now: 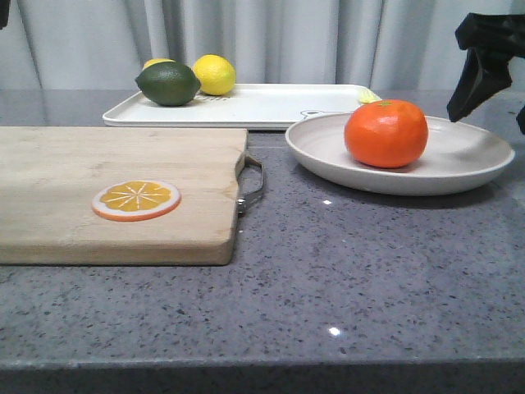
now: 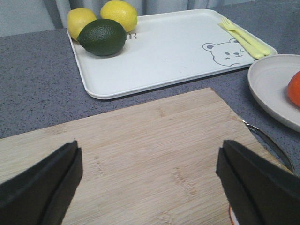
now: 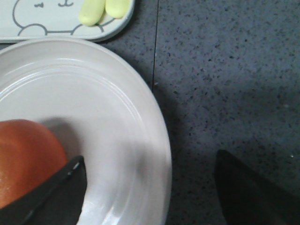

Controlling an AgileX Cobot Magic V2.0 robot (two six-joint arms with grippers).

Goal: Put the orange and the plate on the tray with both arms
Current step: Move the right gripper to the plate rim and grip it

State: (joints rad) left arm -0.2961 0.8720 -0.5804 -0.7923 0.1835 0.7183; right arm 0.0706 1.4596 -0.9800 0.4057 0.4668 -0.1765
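Note:
The orange (image 1: 386,133) sits in the off-white plate (image 1: 467,160) at the right of the table. Behind it lies the white tray (image 1: 271,107). My right gripper (image 1: 496,103) hangs open over the plate's right edge. In the right wrist view the plate's rim (image 3: 157,154) runs between the jaws of that gripper (image 3: 149,164), one finger inside next to the orange (image 3: 26,159), the other over the table. My left gripper (image 2: 150,154) is open above the wooden board, holding nothing. The left wrist view also shows the tray (image 2: 164,56), the plate (image 2: 272,86) and the orange (image 2: 295,89).
A wooden cutting board (image 1: 115,205) with a metal handle (image 1: 253,187) fills the left, with an orange slice disc (image 1: 136,199) on it. On the tray lie a dark green fruit (image 1: 168,83), two lemons (image 1: 214,74) and a yellow fork (image 2: 243,37). A curtain hangs behind.

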